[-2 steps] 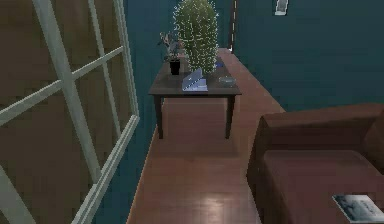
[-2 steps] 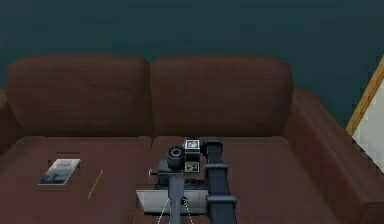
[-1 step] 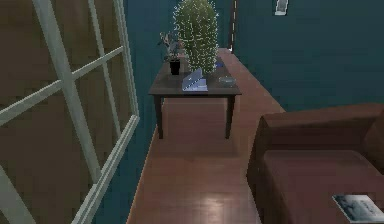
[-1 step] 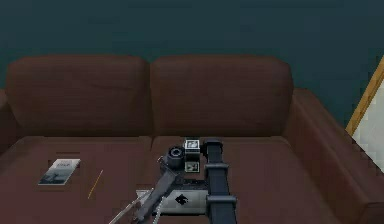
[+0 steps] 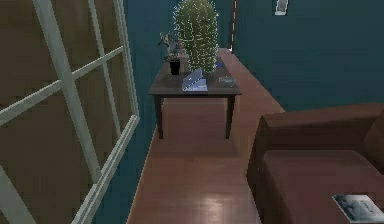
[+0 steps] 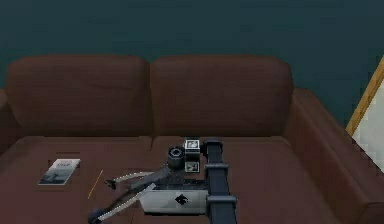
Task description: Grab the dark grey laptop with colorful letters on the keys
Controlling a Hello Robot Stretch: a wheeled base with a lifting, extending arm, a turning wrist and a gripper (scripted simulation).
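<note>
My gripper reaches out low over the seat of a brown sofa in the arm side view. Its two thin fingers point toward that view's left. The dark arm bar rises from the bottom edge beside it. A thin stick lies on the cushion close to the fingertips, so I cannot tell whether the gripper holds anything. A small booklet lies flat on the seat further left. In the forward view the same kind of booklet lies on the sofa seat at the bottom right.
Ahead, a dark wooden side table carries a bushy potted plant, a small plant in a dark pot and a pale flat thing. A large window lines the left. Wooden floor runs between window and sofa. Teal walls stand behind.
</note>
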